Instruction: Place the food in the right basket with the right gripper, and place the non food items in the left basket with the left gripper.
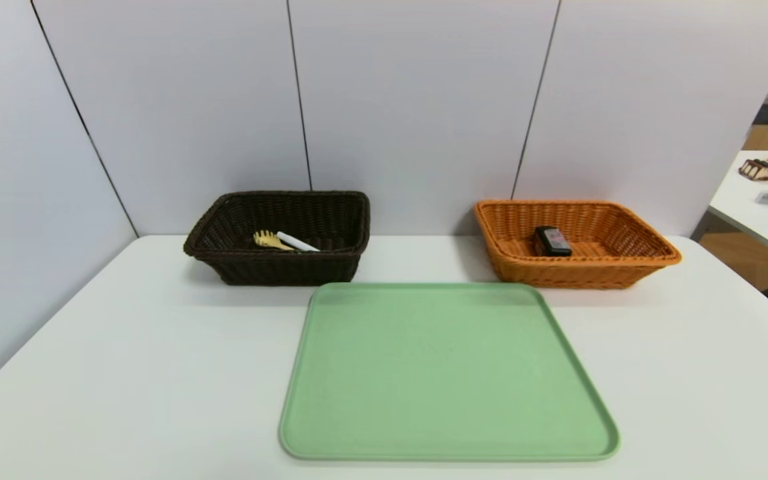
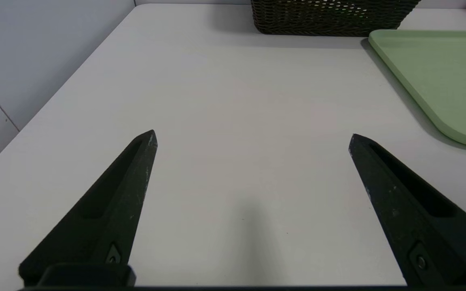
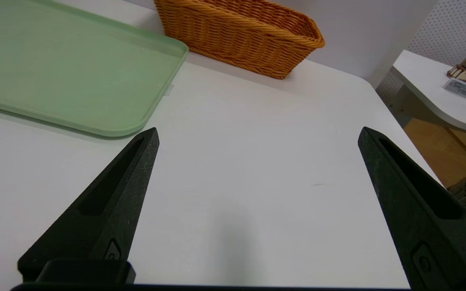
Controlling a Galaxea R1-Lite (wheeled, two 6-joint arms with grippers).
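Note:
The black carton of food [image 1: 552,241] lies inside the orange right basket [image 1: 644,257] at the back right. A white marker [image 1: 297,241] and a yellow pasta spoon [image 1: 269,239] lie in the dark brown left basket [image 1: 224,263] at the back left. Neither arm shows in the head view. My left gripper [image 2: 252,137] hangs open over bare table, near the front left, with nothing between its fingers. My right gripper [image 3: 258,133] is open too, over bare table near the front right, beside the tray corner.
A pale green tray [image 1: 447,373] with nothing on it lies in the middle of the white table [image 1: 124,373]. Grey panels stand behind the baskets. A second table [image 1: 757,207] with small items is off to the right, past the table's edge.

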